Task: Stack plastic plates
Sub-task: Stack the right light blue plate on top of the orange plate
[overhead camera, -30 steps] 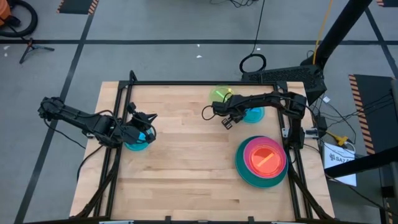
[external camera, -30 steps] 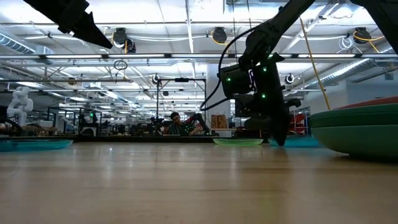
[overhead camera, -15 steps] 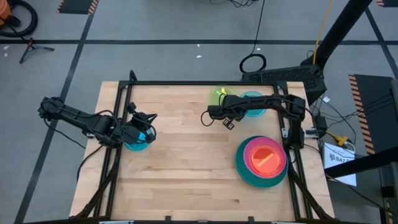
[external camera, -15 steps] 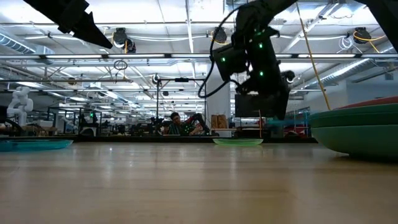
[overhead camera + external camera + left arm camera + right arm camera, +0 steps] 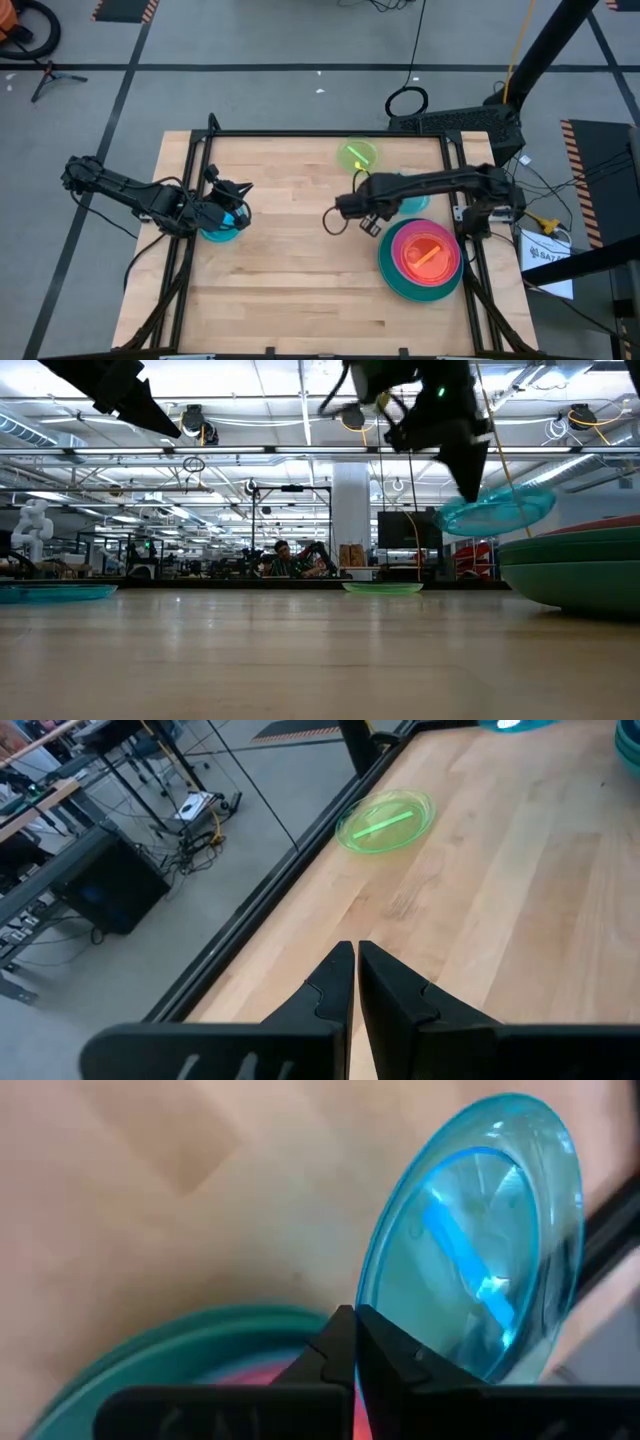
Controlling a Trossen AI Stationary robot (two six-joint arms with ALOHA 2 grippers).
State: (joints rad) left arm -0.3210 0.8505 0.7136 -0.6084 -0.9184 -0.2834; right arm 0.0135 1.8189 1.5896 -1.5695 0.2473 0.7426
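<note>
Lifted clear of the counter (image 5: pixel 300 260) since a second ago, the light blue plate (image 5: pixel 495 512) now hangs tilted in the air, pinched at its rim by the right jaws (image 5: pixel 355 1342). It has swung from beside the lime plate (image 5: pixel 358 154) toward the stack (image 5: pixel 421 258), whose teal bottom plate (image 5: pixel 190 1348) lies just beneath it. On the stack, magenta, pink and orange plates sit nested. At the counter's opposite edge from the stack, the left jaws (image 5: pixel 355 970), closed on nothing, hang over another blue plate (image 5: pixel 222 232).
</note>
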